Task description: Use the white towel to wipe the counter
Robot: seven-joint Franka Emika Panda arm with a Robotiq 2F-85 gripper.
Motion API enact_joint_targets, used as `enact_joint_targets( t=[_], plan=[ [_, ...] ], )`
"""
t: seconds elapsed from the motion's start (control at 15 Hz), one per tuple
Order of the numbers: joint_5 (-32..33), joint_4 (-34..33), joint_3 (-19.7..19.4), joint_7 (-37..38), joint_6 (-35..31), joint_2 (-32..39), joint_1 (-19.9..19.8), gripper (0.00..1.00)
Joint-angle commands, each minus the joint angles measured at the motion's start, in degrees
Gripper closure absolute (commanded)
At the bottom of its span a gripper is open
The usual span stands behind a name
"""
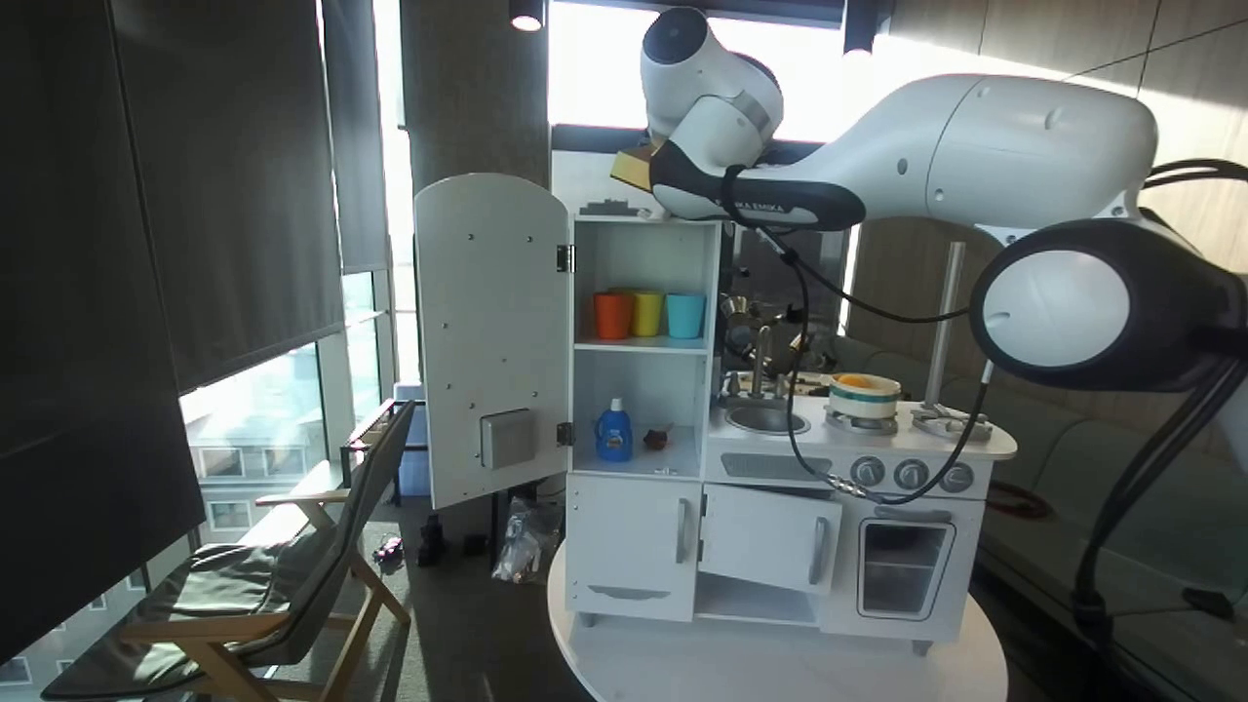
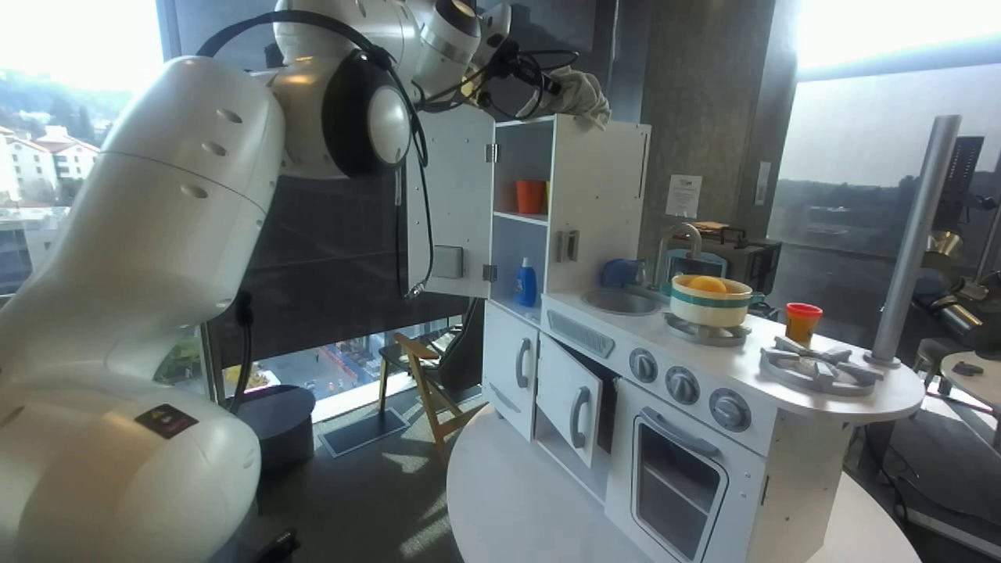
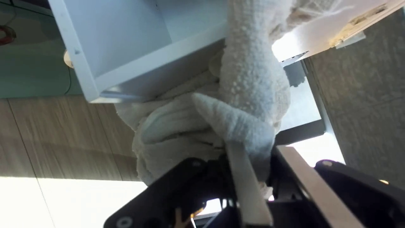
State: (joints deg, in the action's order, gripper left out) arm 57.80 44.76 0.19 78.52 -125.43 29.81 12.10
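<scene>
In the wrist view, the jaws are clamped on the white towel (image 3: 250, 72). One fold is secured between the fingers (image 3: 318, 186); the loose cloth is bunched ahead of the jaws, alongside the frame of the cabinet (image 3: 164, 57).

In an exterior view, the arm (image 2: 180, 172) supports the jaws near the top of the cabinet, and the towel extends beyond them over its upper edge. Below the jaws, an orange cup (image 2: 531, 196) stands on the upper shelf (image 2: 520, 218) and a blue bottle (image 2: 525, 285) stands on the lower shelf (image 2: 534, 313). Well below the jaws, toward the right of the view, the counter (image 2: 723, 361) has an inset sink (image 2: 626, 303) and carries a pot (image 2: 710, 314) containing an orange item (image 2: 706, 283), plus a red-rimmed cup (image 2: 802, 324). The towel is well apart from the counter. Farther beneath the jaws, the white tabletop (image 2: 508, 500) carries the cabinet and counter.

In an exterior view, the jaws cannot be made out. Below the end of the arm, a yellow cup (image 1: 647, 314) and a light-blue cup (image 1: 685, 315) stand beside the orange cup. The cabinet door (image 1: 492, 336) is swung open.
</scene>
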Motion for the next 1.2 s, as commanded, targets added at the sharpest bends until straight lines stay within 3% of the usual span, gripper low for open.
enact_joint_targets(
  t=[0.0, 0.4, 0.8, 1.13],
  plan=[
    [4.28, 1.94, -1.68, 1.05, 3.82, -2.34, 2.58, 0.97],
    [10.53, 11.81, -1.31, 0.93, 17.58, -12.21, 7.85, 0.93],
    [7.37, 27.12, 0.7, -0.13, 31.28, -23.43, 10.95, 0.93],
    [0.9, 42.31, 1.18, 3.05, 33.38, -30.9, 10.39, 0.93]
  ],
)
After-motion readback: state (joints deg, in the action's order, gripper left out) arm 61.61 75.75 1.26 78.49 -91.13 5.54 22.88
